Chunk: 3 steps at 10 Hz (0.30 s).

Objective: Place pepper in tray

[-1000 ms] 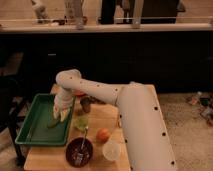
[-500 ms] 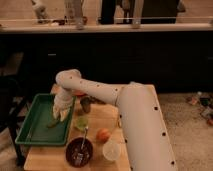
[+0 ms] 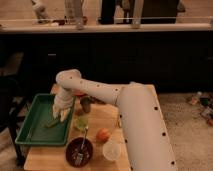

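Observation:
The green tray (image 3: 35, 127) lies on the left side of the wooden table. My gripper (image 3: 62, 114) hangs at the end of the white arm over the tray's right part, fingers pointing down. A small slender green pepper (image 3: 53, 122) shows just below and left of the fingertips, on or just above the tray floor. I cannot tell whether the fingers still touch it.
A round green cup (image 3: 81, 123) stands just right of the tray. An orange fruit (image 3: 103, 134), a dark bowl (image 3: 79, 151) holding a utensil, and a clear cup (image 3: 111, 150) sit toward the table's front. A dark can (image 3: 86, 104) stands to the right of the gripper.

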{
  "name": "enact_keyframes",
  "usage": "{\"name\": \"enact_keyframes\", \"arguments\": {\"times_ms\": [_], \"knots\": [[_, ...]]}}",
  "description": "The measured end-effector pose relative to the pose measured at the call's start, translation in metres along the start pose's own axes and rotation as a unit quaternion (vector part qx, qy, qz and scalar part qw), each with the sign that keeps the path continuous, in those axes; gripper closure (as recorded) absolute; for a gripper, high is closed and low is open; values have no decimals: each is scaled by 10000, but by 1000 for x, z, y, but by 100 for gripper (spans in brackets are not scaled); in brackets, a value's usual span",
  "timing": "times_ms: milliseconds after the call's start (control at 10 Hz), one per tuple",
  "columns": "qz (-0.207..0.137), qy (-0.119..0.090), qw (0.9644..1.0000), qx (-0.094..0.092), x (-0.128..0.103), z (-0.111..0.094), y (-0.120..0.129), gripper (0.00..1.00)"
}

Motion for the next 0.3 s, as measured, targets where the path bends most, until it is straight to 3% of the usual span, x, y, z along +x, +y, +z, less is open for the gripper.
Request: {"name": "enact_keyframes", "arguments": {"times_ms": [300], "knots": [[0, 2, 10000, 20, 0, 0, -1, 20]]}}
